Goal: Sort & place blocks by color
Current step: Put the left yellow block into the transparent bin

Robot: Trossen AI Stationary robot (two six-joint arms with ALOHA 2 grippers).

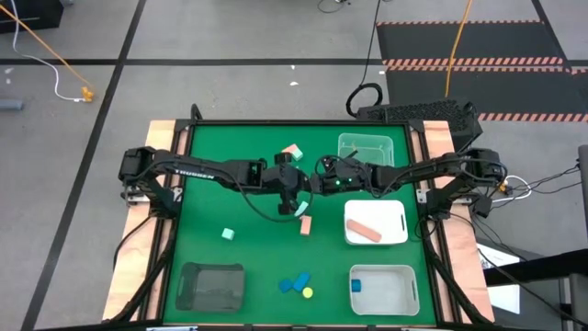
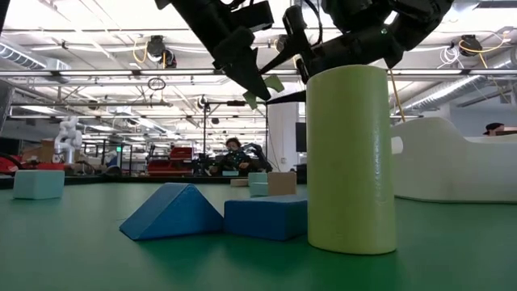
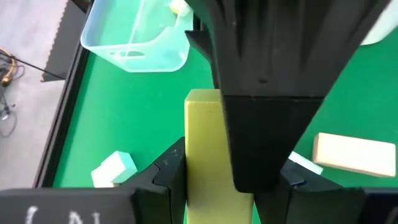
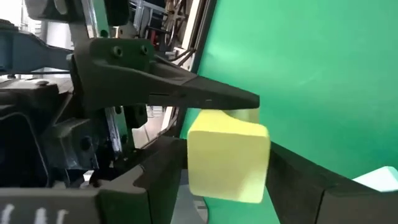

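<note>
Gripping yellow block (image 4: 227, 163) | left gripper (image 3: 261, 124) clamped on it, right gripper open around it, mid-table

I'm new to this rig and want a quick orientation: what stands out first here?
Both arms meet over the table's middle, the left tool gripping one yellow bar and the right tool open around it, seemingly a handover. A salmon bar lies in the white tray on the right.
</note>
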